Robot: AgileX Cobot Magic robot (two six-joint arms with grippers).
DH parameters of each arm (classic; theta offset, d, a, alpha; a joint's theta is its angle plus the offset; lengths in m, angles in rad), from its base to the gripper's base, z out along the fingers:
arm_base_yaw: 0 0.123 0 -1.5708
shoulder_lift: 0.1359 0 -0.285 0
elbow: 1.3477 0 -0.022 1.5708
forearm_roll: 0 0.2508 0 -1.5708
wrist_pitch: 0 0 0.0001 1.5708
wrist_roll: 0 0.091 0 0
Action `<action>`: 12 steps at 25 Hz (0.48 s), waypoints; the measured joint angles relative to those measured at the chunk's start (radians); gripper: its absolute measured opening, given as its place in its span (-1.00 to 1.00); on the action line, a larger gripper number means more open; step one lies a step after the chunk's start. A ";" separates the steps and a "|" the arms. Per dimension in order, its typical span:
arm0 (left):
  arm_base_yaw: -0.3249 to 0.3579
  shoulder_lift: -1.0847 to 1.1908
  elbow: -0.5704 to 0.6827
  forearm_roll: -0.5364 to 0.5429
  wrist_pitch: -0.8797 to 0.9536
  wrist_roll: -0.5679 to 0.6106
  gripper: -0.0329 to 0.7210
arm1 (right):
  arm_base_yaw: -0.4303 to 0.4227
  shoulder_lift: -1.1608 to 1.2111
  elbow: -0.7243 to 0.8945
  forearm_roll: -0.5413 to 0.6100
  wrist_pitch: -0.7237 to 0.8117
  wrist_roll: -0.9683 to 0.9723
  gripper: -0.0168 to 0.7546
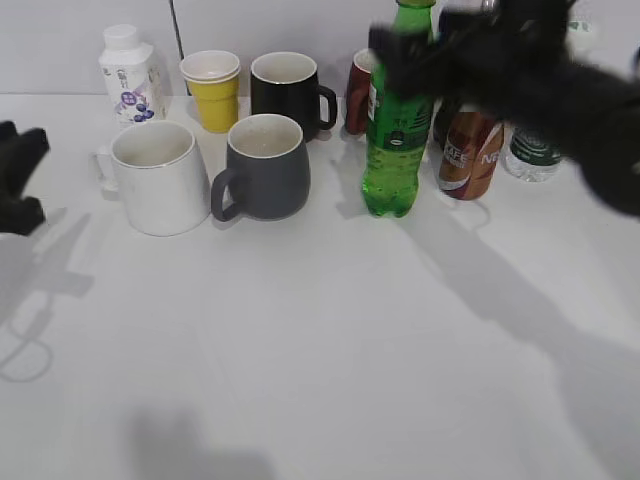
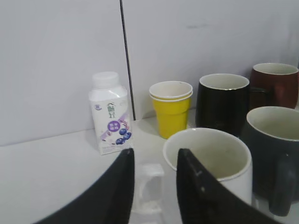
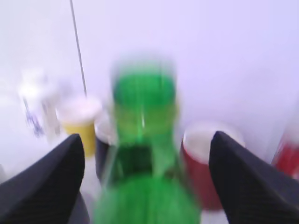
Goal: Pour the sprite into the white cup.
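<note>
The sprite (image 1: 395, 140), a tall green bottle, stands upright right of centre. My right gripper (image 1: 405, 55) is open around its neck, blurred with motion. In the right wrist view the sprite (image 3: 144, 154) fills the gap between the two fingers of the right gripper (image 3: 147, 140), which stand clear of it on both sides. The white cup (image 1: 160, 178) stands at the left, its handle pointing left. My left gripper (image 1: 18, 182) is open at the left edge, short of the cup. In the left wrist view the left gripper (image 2: 156, 158) frames the handle of the white cup (image 2: 210, 156).
A grey mug (image 1: 265, 165) stands right of the white cup. Behind are a milk bottle (image 1: 130, 85), yellow cup (image 1: 212, 88), black mug (image 1: 285, 92) and red mug (image 1: 357, 92). A brown coffee bottle, a dark bottle and a water bottle (image 1: 530, 152) stand right of the sprite.
</note>
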 joint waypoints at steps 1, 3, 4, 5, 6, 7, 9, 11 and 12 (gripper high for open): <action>0.000 -0.043 -0.008 0.000 0.068 0.000 -0.25 | 0.000 -0.040 0.000 0.000 0.025 0.000 0.66; 0.000 -0.161 -0.031 0.000 0.225 -0.014 -0.25 | 0.000 -0.122 0.000 -0.004 0.095 0.000 0.66; 0.000 -0.216 -0.048 0.000 0.327 -0.030 -0.25 | 0.000 -0.171 0.000 -0.013 0.143 0.000 0.66; 0.000 -0.284 -0.064 0.000 0.435 -0.048 -0.25 | 0.000 -0.221 0.000 -0.023 0.195 0.000 0.66; 0.000 -0.353 -0.087 0.001 0.547 -0.061 -0.25 | 0.000 -0.264 0.000 -0.036 0.240 0.000 0.66; 0.000 -0.424 -0.114 0.001 0.642 -0.071 -0.25 | 0.000 -0.316 0.000 -0.050 0.296 0.000 0.66; 0.000 -0.555 -0.168 0.002 0.869 -0.081 -0.25 | 0.000 -0.418 0.000 -0.069 0.416 0.000 0.66; 0.000 -0.710 -0.228 0.001 1.065 -0.084 -0.25 | 0.000 -0.507 -0.002 -0.100 0.538 0.000 0.66; 0.000 -0.759 -0.254 -0.006 1.161 -0.084 -0.23 | 0.000 -0.553 -0.003 -0.109 0.610 0.000 0.65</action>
